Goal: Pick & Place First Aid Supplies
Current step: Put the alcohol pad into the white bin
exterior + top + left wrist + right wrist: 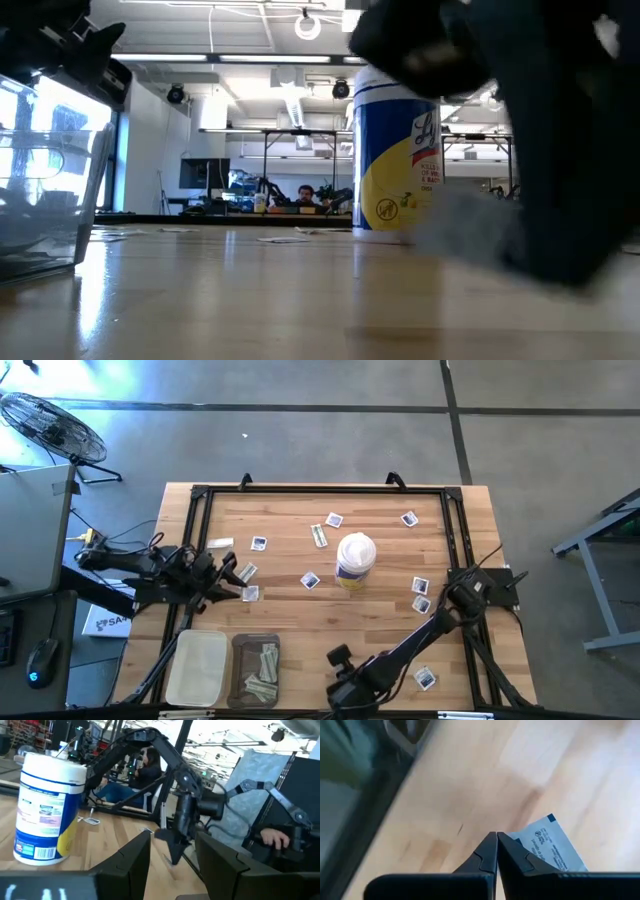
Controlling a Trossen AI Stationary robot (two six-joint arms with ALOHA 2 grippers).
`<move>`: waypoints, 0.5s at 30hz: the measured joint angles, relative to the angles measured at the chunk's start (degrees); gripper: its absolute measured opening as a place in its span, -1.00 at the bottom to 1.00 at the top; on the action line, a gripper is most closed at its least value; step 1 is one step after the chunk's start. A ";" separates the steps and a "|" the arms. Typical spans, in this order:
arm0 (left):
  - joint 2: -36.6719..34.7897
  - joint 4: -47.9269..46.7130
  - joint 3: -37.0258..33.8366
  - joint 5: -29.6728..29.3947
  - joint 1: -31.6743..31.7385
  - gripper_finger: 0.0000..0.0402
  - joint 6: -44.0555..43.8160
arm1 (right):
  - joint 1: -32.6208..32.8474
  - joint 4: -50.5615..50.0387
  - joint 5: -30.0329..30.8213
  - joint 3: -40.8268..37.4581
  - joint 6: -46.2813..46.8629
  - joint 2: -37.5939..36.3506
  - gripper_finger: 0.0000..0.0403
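High view: right gripper [345, 682] low at table's near edge, well apart from canister [355, 560], near grey tray [255, 670] already holding strips. Packets [420, 585] scattered around canister. Left gripper [235, 582] waits far left of canister, fingers spread, holding nothing.

Low view: canister upright; dark arm blurs foreground.

Right wrist view: fingers closed tip to tip; square packet [551, 846] is pinched between them, lifted off the table. Risk: lift comes up empty, or closed tips shove packet away.

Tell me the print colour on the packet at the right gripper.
Blue print on a white packet, clearest in the right wrist view.
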 joint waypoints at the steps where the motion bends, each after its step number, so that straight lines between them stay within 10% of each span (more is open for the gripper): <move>1: 0.00 0.11 0.00 -1.49 -1.51 -0.23 0.54 | -0.20 0.34 0.87 0.17 -0.52 -0.88 -0.99; 15: 7.39 11.93 0.00 -15.11 -19.13 -0.23 9.90 | -5.39 9.87 2.37 0.21 -9.90 -6.48 -0.99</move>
